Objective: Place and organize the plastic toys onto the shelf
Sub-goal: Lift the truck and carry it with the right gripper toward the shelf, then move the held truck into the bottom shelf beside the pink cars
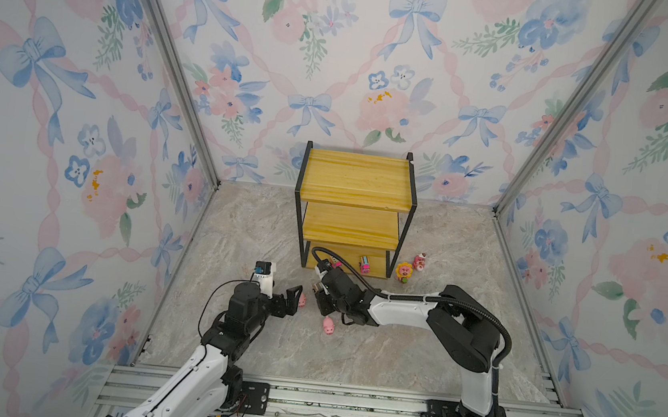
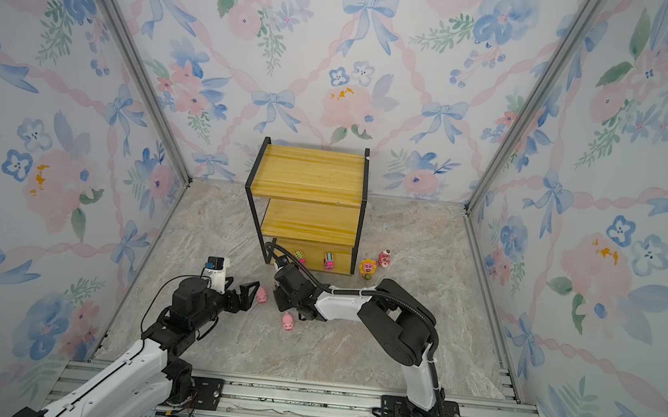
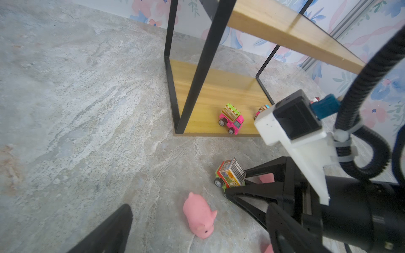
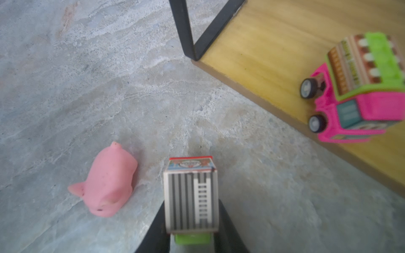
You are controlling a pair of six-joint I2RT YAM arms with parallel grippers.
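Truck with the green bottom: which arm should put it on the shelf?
Right. The right jaws are around the truck, just in front of the shelf's bottom board. The left jaws are open beside a pig.

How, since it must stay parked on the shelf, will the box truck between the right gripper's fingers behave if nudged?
The box truck sits on small wheels, so it will probably roll lengthwise. Its tall, narrow body suggests it could tip if nudged sideways. It looks like hard, light plastic, so likely stiff when squeezed.
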